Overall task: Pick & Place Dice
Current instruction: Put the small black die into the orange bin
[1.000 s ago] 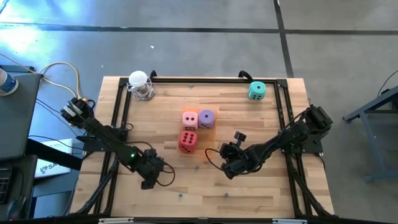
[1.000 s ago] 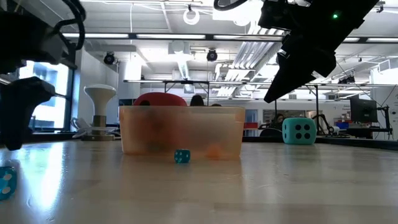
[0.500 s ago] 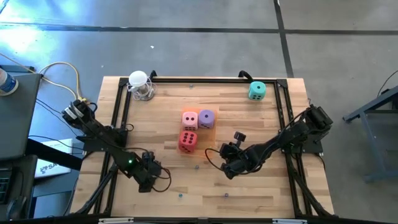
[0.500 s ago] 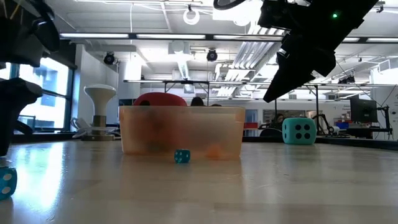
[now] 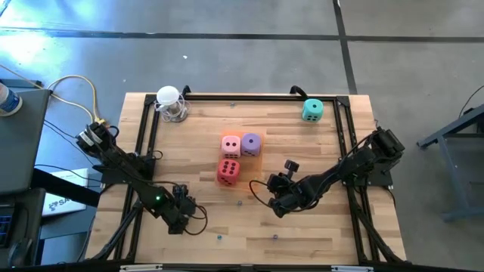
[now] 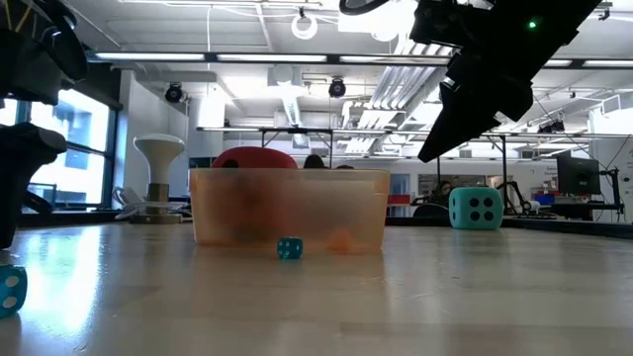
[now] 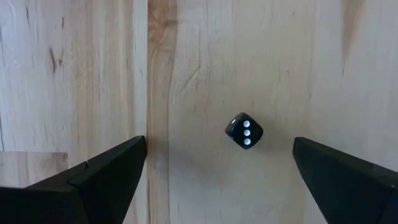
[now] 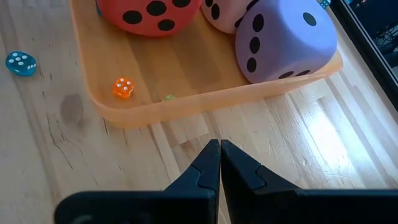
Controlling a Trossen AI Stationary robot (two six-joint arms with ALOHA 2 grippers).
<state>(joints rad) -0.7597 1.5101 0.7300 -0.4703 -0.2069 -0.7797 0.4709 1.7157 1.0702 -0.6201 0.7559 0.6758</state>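
Observation:
The red die [image 5: 229, 171], pink die [image 5: 231, 146] and purple die [image 5: 250, 143] sit in a flat translucent orange tray [image 5: 259, 156] at mid-table; the right wrist view shows the red die [image 8: 149, 12], pink die [image 8: 224, 12] and purple die [image 8: 283, 37] resting on the tray's floor [image 8: 186, 68]. The teal die [image 5: 311, 110] stands alone on the table near the far right corner, also seen as the teal die [image 6: 475, 208]. My left gripper [image 7: 219, 142] is open, pointing down over the near-left table, its fingers either side of a tiny black die [image 7: 244, 131]. My right gripper [image 8: 219, 146] is shut, hovering near the tray's near edge.
A white mushroom-shaped stand [image 5: 170, 102] is at the far left corner. Tiny dice lie about: an orange one [image 8: 123, 87] in the tray, a teal one [image 8: 20, 63] before it, a blue one [image 6: 8, 290] near the left. A black frame [image 5: 249, 96] borders the table.
My left gripper has shifted a little toward the table's left and near edges, then held still. The right arm and the dice have stayed where they were.

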